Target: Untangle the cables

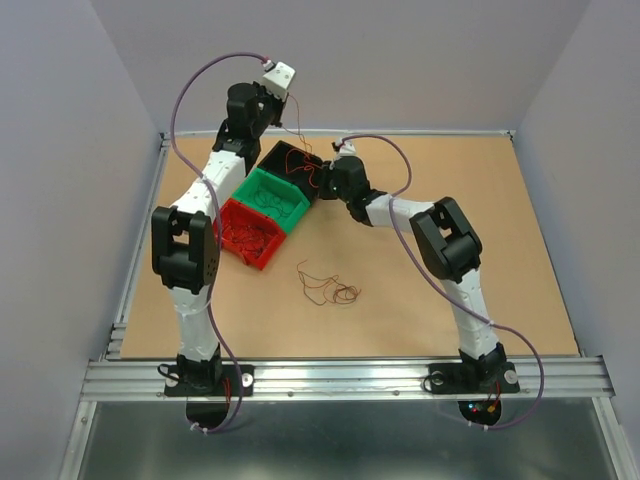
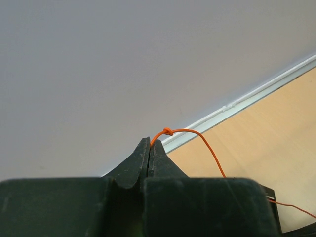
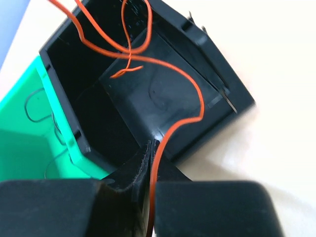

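Left gripper [image 2: 149, 144]: raised high, jaws together on a knotted orange cable [image 2: 200, 137]; right gripper [image 3: 151, 148]: over the black bin [image 3: 232, 96], jaws pinched on orange cable too; remaining cables [image 1: 328, 288]: loose tangle on the table [image 1: 450, 320], near the red bin [image 1: 248, 238].

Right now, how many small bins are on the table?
3, side by side in a diagonal row left of centre: red bin nearest, green bin in the middle, black bin farthest. None seems hidden.
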Robot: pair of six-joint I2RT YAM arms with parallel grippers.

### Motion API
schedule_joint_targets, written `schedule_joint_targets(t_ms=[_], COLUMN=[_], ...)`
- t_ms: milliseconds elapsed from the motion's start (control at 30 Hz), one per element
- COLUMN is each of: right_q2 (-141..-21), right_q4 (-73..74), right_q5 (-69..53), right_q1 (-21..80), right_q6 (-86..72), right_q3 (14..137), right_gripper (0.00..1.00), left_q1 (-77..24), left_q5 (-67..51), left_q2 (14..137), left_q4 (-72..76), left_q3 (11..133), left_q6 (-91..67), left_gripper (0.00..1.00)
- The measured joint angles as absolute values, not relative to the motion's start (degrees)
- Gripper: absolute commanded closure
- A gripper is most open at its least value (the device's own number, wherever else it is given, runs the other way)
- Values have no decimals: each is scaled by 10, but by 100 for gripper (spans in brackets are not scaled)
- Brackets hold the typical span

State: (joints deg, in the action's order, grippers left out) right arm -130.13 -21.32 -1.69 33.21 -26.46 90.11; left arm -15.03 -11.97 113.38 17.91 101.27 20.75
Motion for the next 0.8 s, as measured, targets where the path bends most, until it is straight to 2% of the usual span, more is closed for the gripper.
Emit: schedule_joint_targets(t_ms=[67,100,167,200,300,333,433,467,500,600,800], right_q2=[-1315,-1319,-1327,-1328,-1328,-1328,-1328,-1328,-1327,-1327,-1327], right_q4=[-208,-205,-200,-198,-196,-196,-200,-200,-200,-192,-179], right_q5=[-26,-28,-33,-35,-36,-36,-33,-32,-30,-30,-30], right_q1=[331,331,330,330,329,329,327,326,324,319,311], right_q6=[-266,-267,-272,-271,-275,-278,-285,-286,-289,-296,-301], right_q3=[922,929,941,945,950,950,951,951,951,950,950], right_gripper=[81,72,65,56,41,41,43,47,65,88,91], left_q1=[-136,-128,-110,-101,-79,-73,-62,-63,-64,-67,-67], left_q5=[-118,-117,-116,-116,-116,-116,-113,-111,-109,-101,-102], left_q2=[1140,1143,1151,1155,1169,1172,1179,1182,1185,1186,1187], left_q4=[181,184,188,190,197,198,203,203,204,204,220], left_q3=[1012,1011,1008,1008,998,993,974,970,966,961,956], left_q6=[197,188,174,166,147,144,137,135,133,130,130], left_gripper=[100,100,100,100,100,100,100,100,100,100,100])
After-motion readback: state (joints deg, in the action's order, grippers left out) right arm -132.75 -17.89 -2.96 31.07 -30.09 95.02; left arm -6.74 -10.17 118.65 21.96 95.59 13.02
